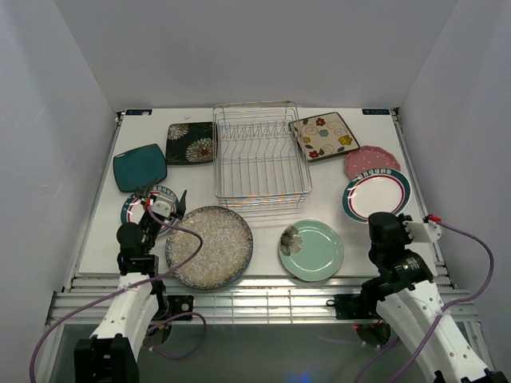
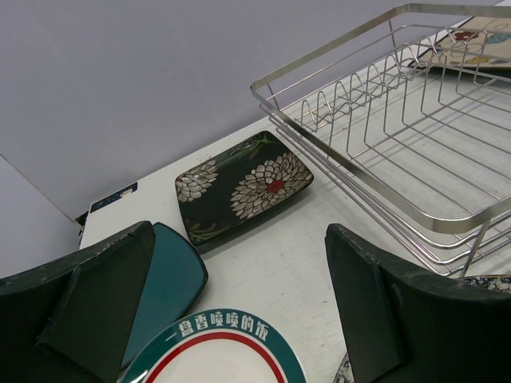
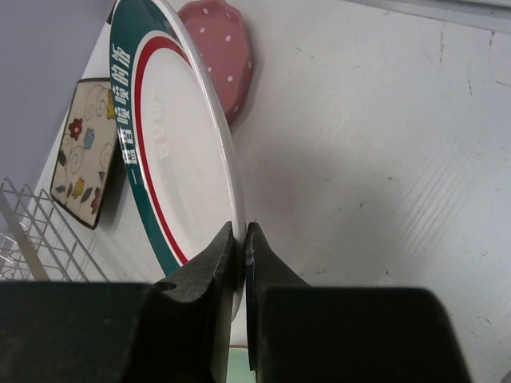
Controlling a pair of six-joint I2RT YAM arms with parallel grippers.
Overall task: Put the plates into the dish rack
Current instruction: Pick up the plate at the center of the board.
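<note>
The silver wire dish rack (image 1: 262, 155) stands empty at the back middle; it also shows in the left wrist view (image 2: 415, 120). My right gripper (image 3: 242, 239) is shut on the near rim of a white teal-rimmed plate (image 1: 377, 196), seen edge-on in the right wrist view (image 3: 172, 144). My left gripper (image 2: 239, 303) is open and empty, hovering over the second white teal-rimmed plate (image 2: 211, 355), (image 1: 137, 209). The teal plate (image 1: 140, 167), black floral square plate (image 1: 190, 143), grey speckled plate (image 1: 209, 246), mint green plate (image 1: 311, 250), cream floral square plate (image 1: 322, 136) and pink dotted plate (image 1: 371, 160) lie flat on the table.
The white table (image 1: 263, 209) has a slatted front edge (image 1: 255, 303). White walls enclose the left, back and right sides. Purple cables trail from both arms near the front corners.
</note>
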